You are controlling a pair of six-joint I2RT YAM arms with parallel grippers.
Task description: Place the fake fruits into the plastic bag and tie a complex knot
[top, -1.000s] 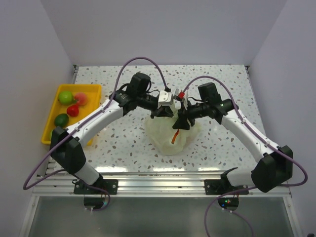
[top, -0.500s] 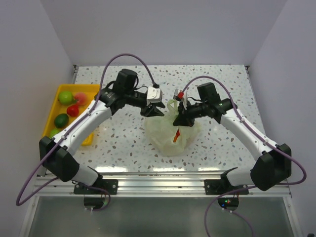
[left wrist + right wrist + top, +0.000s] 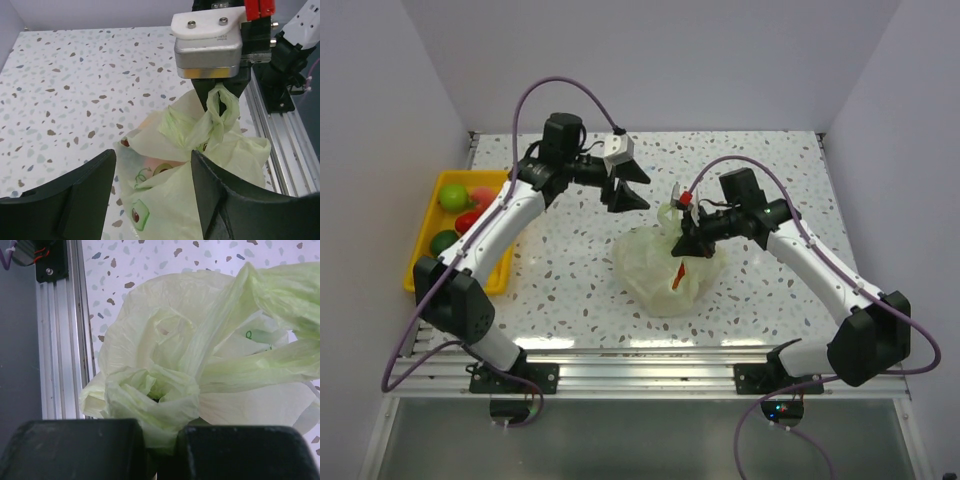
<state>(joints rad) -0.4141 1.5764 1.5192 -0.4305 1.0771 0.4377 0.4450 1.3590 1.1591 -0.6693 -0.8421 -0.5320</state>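
Left pincer [image 3: 625,190] hangs up off the bench [image 3: 770,160], spread wide w/ nothing in it, between the yellow tray [image 3: 480,174] & the plastic bag [image 3: 655,285]. Right pincer [image 3: 685,240] is squeezed tight on a scrunch of the bag's thin green plastic, right at the top. The bag sits mid-bench, puffy, w/ something orange showing thru its side. At its neck there's a twisty loop, the knot [image 3: 216,107]. It looks loose to me, not pulled snug.

Five fake fruits [image 3: 453,196] lie in the tray, well apart from the bag: 3 green, 1 pink, 1 red.

I think the job now is the tying. To do it well, the right pincer should hold on & not tug up hard, b/c the plastic is thin and could rip or slip out. The left pincer needs to come down on the floppy bit beside the loop, close to the neck, not on the fat part of the bag. Pinch the whole bit, then pull the 2 sides apart, slow. If the bag lifts, ease off. The tray fruits prob. can't go in once the neck is tight.
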